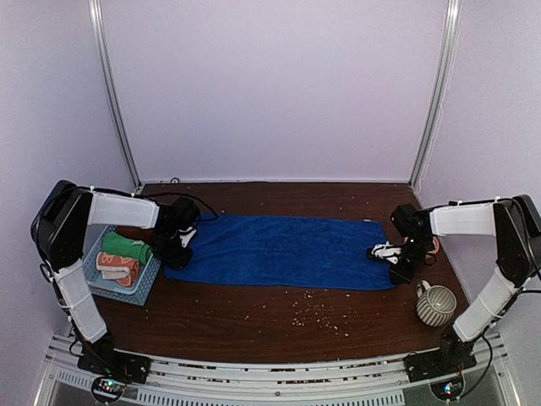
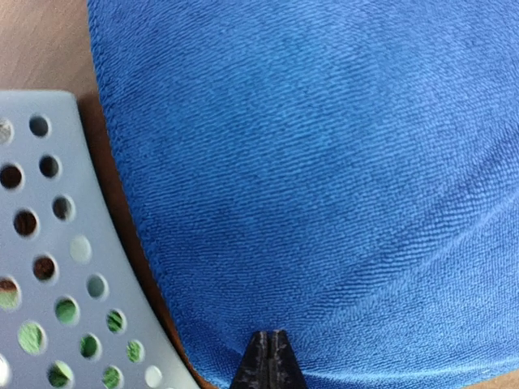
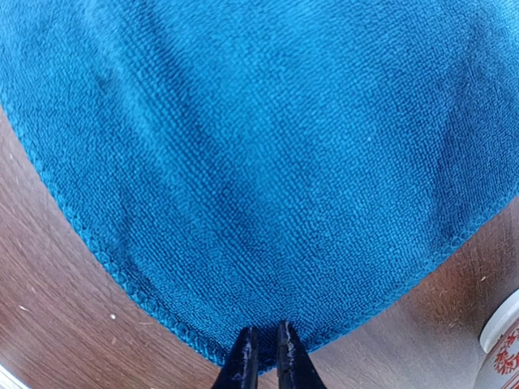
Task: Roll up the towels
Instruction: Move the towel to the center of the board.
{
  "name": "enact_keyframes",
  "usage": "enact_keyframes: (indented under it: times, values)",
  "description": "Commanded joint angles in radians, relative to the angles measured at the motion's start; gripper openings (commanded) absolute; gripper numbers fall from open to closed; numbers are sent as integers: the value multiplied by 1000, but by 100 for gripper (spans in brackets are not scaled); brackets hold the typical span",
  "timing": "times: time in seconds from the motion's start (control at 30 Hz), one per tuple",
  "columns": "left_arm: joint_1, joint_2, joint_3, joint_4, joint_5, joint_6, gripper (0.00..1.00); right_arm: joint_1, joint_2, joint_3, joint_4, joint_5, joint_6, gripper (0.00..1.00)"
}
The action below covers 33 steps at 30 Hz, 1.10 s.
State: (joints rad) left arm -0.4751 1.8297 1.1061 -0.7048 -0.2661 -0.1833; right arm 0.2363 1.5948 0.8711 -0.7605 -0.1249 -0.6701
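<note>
I've got the blue towel [image 1: 283, 251] spread flat mid-table, with the left gripper [image 2: 268, 355] pinched tight on its left edge beside the basket [image 2: 57, 105] and the right gripper [image 3: 263, 352] nipping its near-right corner.

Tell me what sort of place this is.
Probably a robot test booth: two arms bolted to a metal rail, blank lilac walls boxing in a wooden table, and a blue towel laid out flat.

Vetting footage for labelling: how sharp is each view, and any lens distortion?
Top external: soft and grainy, evenly lit, blue towel clear enough. Left wrist: weave sharp, basket edge bowed by the lens. Right wrist: weave crisp, towel hem curved likewise.
</note>
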Motion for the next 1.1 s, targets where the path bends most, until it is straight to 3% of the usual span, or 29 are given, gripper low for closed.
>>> enact_keyframes:
  times: [0.0, 0.23, 0.73, 0.83, 0.93, 1.07]
  values:
    - [-53, -12, -89, -29, 44, -29, 0, -2, 2, -75, -72, 75, -60, 9]
    - [-158, -50, -98, -57, 47, -77, 0, -2, -68, -122, -132, 84, -124, 9]
    - [-176, -160, -169, -205, 122, -222, 0, -2, -133, -124, -175, 98, -155, 11]
    - [-177, -177, -159, -217, 103, -219, 0, -2, -141, -86, -199, 75, -161, 14]
    - [-177, -201, -57, -217, 88, -195, 0, -3, -156, -3, -233, 9, -156, 22]
    - [-165, -221, 114, -177, 75, -134, 32, -8, -144, 187, -266, -97, -103, 32]
